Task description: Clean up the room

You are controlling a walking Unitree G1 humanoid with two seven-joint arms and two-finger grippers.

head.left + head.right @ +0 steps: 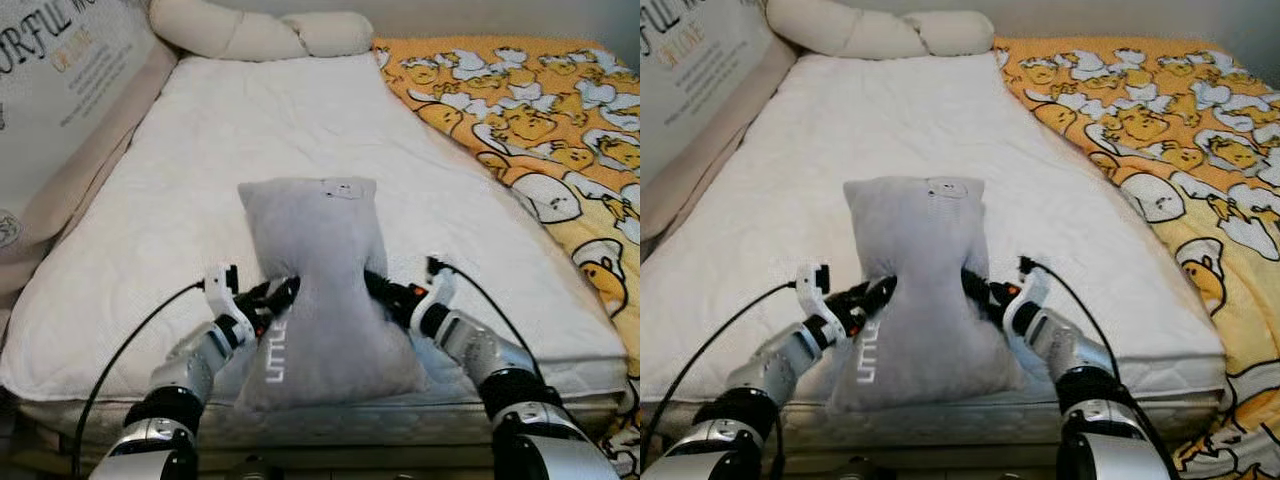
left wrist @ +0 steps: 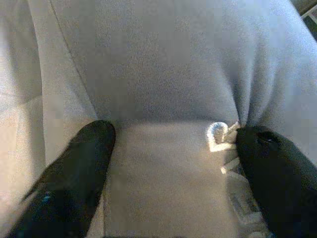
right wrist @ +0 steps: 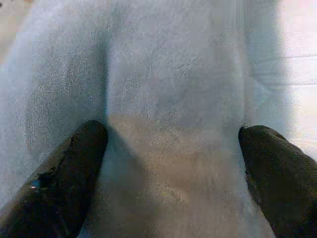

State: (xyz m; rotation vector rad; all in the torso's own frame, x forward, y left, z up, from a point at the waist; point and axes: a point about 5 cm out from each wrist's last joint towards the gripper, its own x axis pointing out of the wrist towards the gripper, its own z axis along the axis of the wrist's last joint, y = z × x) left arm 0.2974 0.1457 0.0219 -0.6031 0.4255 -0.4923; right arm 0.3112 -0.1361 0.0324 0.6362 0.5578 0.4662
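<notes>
Both claws press into the grey pillow's waist: left claw [image 1: 268, 298] and right claw [image 1: 384, 290], each spread wide with fingertips dimpling the fabric from opposite sides. Grey pillow [image 1: 312, 262] stands between them at the bed's [image 1: 200, 150] near edge, long axis running away from them. Soft, light, squashy; squeezing mid-body seems right.

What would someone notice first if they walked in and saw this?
First, the grey pillow at the near edge of the white mattress, pinched at its waist between the left gripper and the right gripper, both spread open and pressing in from the sides. Next, the bright orange duck-print blanket along the mattress's right side, and the cream knotted cushion at the far end.
</notes>
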